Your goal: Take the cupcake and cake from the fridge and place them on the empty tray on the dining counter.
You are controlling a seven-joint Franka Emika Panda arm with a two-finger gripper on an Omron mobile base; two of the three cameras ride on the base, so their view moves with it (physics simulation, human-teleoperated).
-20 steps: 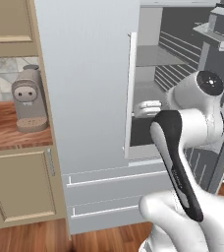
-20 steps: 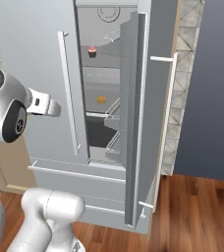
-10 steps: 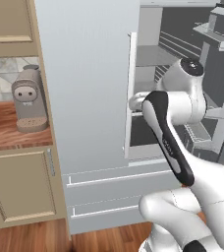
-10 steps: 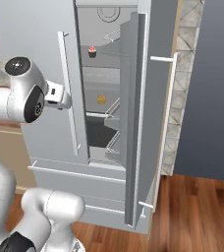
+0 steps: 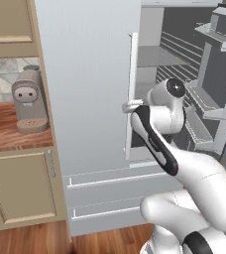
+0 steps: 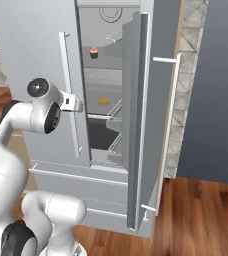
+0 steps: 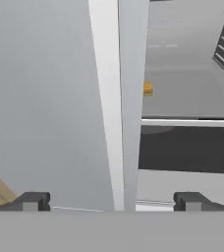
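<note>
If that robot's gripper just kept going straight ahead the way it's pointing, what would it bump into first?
Most likely the left door's white handle: it runs straight up between the open gripper's fingertips. The cake lies beyond, slightly to one side. Depth is hard to judge.

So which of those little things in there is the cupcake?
Look into the tall pale grey fridge, through the gap left by its open right door. On the upper shelf sits the cupcake, tiny and dark brown with a red-pink top. The cake one shelf below is an orange-yellow block.
</note>
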